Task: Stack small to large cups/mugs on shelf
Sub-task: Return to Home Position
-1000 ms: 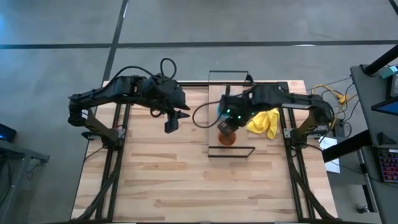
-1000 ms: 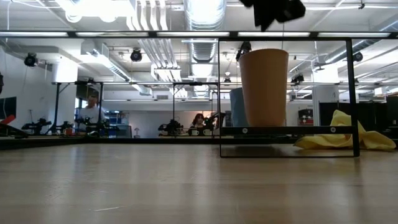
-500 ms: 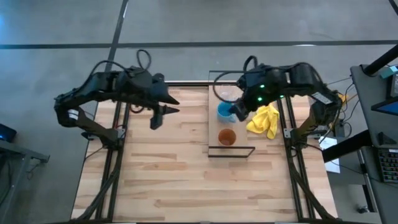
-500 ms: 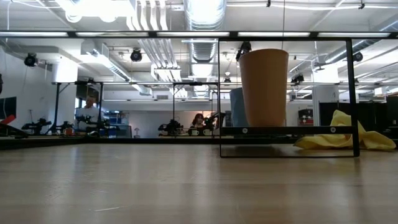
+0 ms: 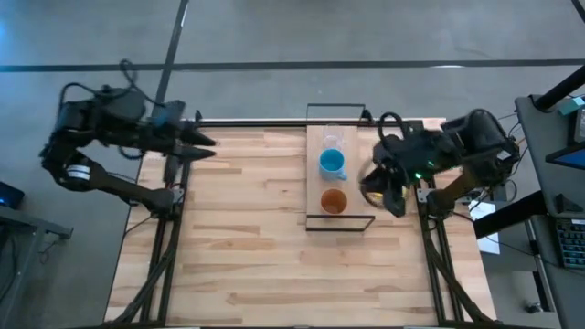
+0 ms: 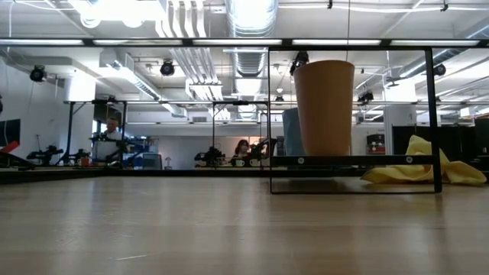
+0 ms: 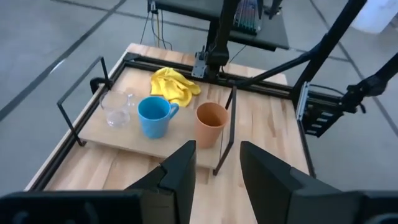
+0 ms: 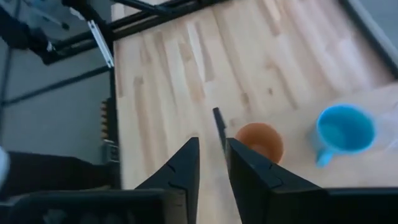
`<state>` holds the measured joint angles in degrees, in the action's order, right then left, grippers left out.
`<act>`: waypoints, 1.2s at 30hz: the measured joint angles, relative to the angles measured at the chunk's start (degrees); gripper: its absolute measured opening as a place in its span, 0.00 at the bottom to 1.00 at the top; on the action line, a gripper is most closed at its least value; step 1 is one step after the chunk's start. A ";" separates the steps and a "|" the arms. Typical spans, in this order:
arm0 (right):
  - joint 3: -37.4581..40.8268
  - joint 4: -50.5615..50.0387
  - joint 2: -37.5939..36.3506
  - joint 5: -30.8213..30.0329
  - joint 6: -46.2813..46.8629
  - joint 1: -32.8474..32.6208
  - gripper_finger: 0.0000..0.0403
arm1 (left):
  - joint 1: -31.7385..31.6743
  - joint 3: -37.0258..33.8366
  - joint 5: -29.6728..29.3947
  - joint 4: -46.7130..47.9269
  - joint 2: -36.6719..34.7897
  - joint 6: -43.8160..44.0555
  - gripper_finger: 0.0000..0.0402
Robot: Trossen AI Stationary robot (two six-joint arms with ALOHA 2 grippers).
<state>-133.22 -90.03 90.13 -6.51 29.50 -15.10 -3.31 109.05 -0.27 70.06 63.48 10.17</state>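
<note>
On the right half of the desk [image 5: 238, 247] lies the shelf [image 5: 353, 151], its length running near to far. The brown cup [image 5: 335, 201] stands upright at the near end. Just right of that end, the right gripper [image 8: 212, 149] hangs above the yellow cloth [image 7: 174, 84], hiding part of it. Its jaws are a little apart and pinch nothing. The blue mug [image 5: 331, 164] sits upright at the middle of the shelf, beside the brown cup but not touching it. The glass cup [image 5: 331, 139] stands at the far end, close behind the mug. The left gripper [image 7: 216, 155] is over the far left edge of the desk, well apart from the shelf and pointing right toward it. Its jaws are spread and empty.
</note>
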 joint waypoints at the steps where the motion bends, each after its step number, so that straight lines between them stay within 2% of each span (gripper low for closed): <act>1: 0.13 0.03 -0.33 -1.95 -1.24 -1.67 0.19 | 0.00 -0.24 0.00 0.09 -0.92 -0.02 0.28; 7: 2.77 2.91 -3.73 -13.64 -3.12 -10.28 0.20 | -0.02 -2.61 0.00 -0.04 -5.07 -0.09 0.28; 10: 6.10 7.83 -6.84 -14.71 -6.18 -13.06 0.19 | -0.02 -4.68 0.00 -0.05 -6.37 -0.04 0.28; 13: 11.88 17.12 -10.16 -14.03 -14.81 -15.31 0.18 | -0.02 -6.75 0.00 -0.45 -7.78 0.00 0.28; 16: 19.76 28.71 -13.37 -7.18 -19.72 -15.47 0.17 | -0.05 -9.26 0.00 -1.47 -8.88 0.00 0.28; 20: 31.18 45.02 -17.31 0.13 -20.54 -14.34 0.17 | -0.07 -13.21 0.02 -4.61 -10.39 0.02 0.28; 27: 49.84 62.07 -21.71 11.34 -19.22 -12.14 0.20 | -0.07 -18.80 0.07 -10.16 -11.97 0.12 0.28; 31: 59.49 73.42 -26.49 12.73 -19.02 -10.13 0.20 | -0.07 -21.20 0.11 -13.36 -12.91 0.11 0.28; 36: 71.34 82.90 -34.32 14.44 -17.79 -7.44 0.18 | -0.06 -22.51 0.11 -13.77 -14.28 0.06 0.28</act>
<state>-61.88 -7.13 55.81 7.93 11.72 -22.54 -3.37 86.54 -0.16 56.29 49.19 10.23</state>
